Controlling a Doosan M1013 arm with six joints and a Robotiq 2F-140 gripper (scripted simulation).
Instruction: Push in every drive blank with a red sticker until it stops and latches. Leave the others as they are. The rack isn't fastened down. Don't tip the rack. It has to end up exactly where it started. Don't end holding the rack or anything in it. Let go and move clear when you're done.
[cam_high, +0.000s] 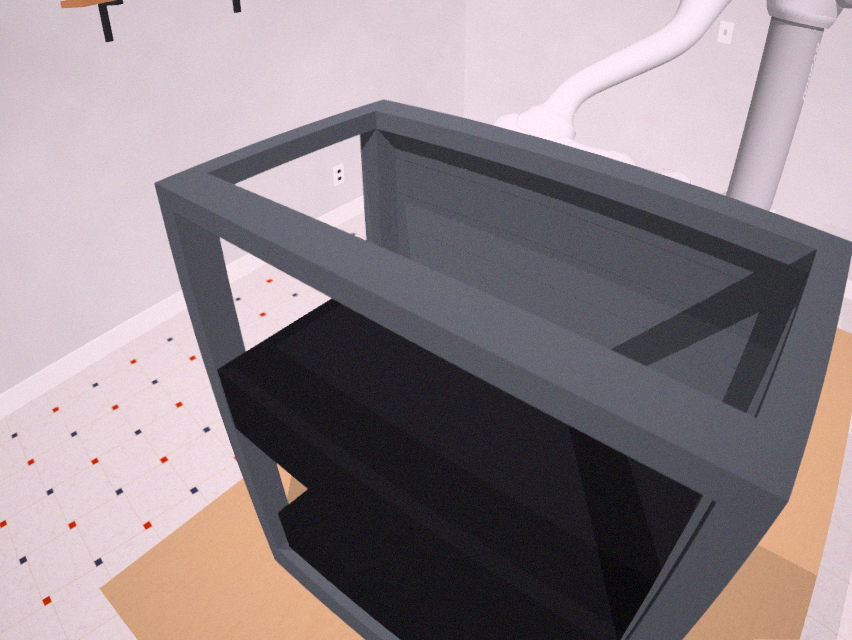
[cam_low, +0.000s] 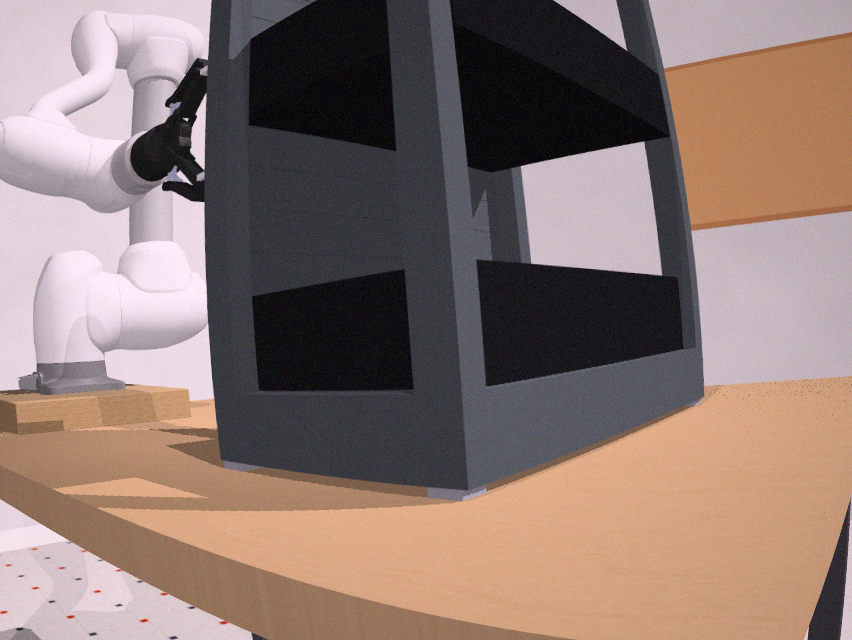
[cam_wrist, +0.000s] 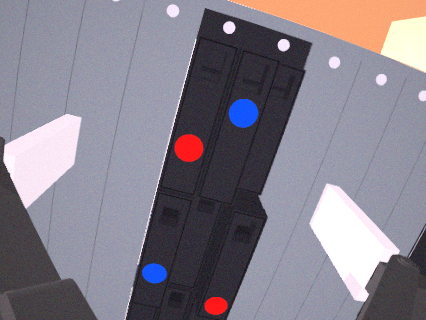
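The grey rack (cam_high: 413, 275) (cam_low: 427, 275) (cam_wrist: 87, 114) stands upright on the wooden table (cam_low: 619, 516). In the wrist view, a dark bay in its front panel holds several black drive blanks. One blank carries a red sticker (cam_wrist: 188, 147), and the one beside it a blue sticker (cam_wrist: 242, 112). Lower down are a blank with a blue sticker (cam_wrist: 153, 272) and one with a red sticker (cam_wrist: 216, 305), which seems to stand out from its neighbours. My gripper (cam_wrist: 202, 174) (cam_low: 187, 130) is open and empty, close in front of this panel, with its fingers on either side of the bay. The rack hides it in the top view.
The robot base (cam_low: 103, 303) sits on a wooden block (cam_low: 89, 406) behind the rack. Black shelves (cam_high: 413, 413) (cam_low: 571, 316) fill the rack's middle and bottom levels. The table edge (cam_low: 206, 571) runs near the front. The tiled floor (cam_high: 89, 440) lies below.
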